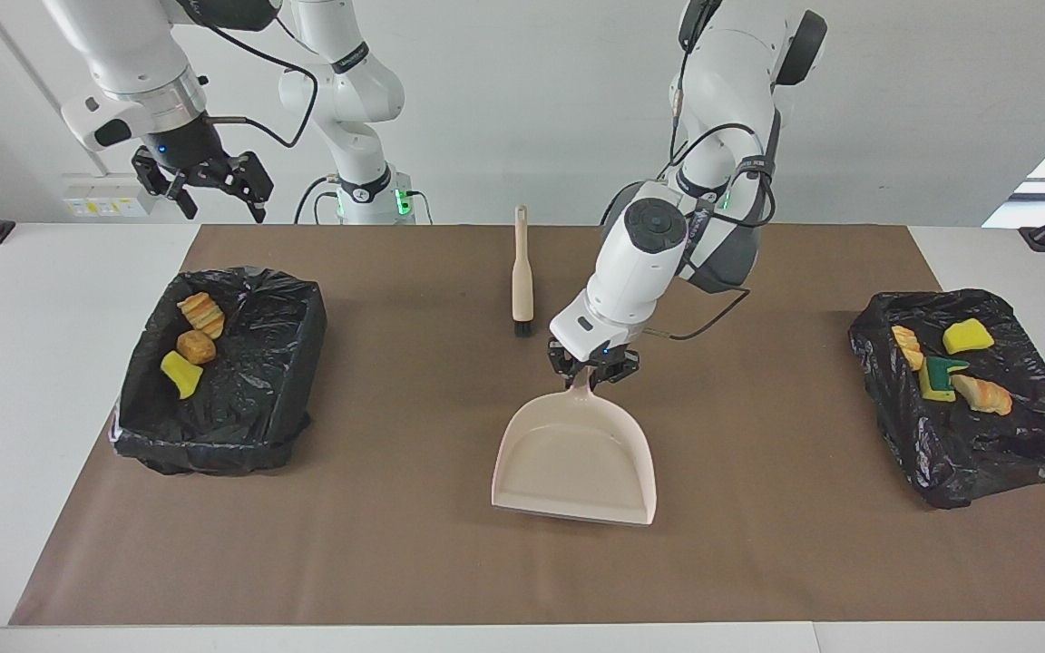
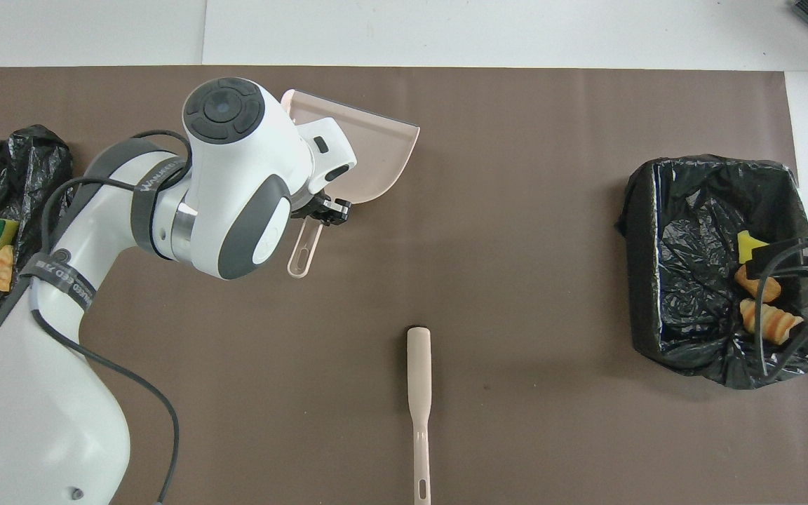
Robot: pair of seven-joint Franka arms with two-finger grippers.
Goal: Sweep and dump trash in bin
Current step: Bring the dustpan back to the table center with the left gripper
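My left gripper point(image 1: 591, 366) is shut on the handle of the empty beige dustpan point(image 1: 577, 458), which sits low at the middle of the mat with its mouth pointing away from the robots. The overhead view shows the same left gripper point(image 2: 320, 210) and dustpan point(image 2: 376, 151). The black-lined bin point(image 1: 241, 426) at the right arm's end holds two pastries point(image 1: 202, 314) and a yellow sponge point(image 1: 180, 374). A second black-lined bin point(image 1: 985, 453) at the left arm's end holds several bits of trash, among them a green-backed sponge point(image 1: 940, 376). My right gripper point(image 1: 205, 177) hangs open and empty, high over the table's edge by its bin.
The beige brush point(image 1: 522, 272) lies on the mat between the two arm bases, bristles pointing away from the robots, just nearer to the robots than the dustpan handle. In the overhead view the brush point(image 2: 419, 400) lies apart from the pan. Brown mat point(image 1: 395, 544) covers the table.
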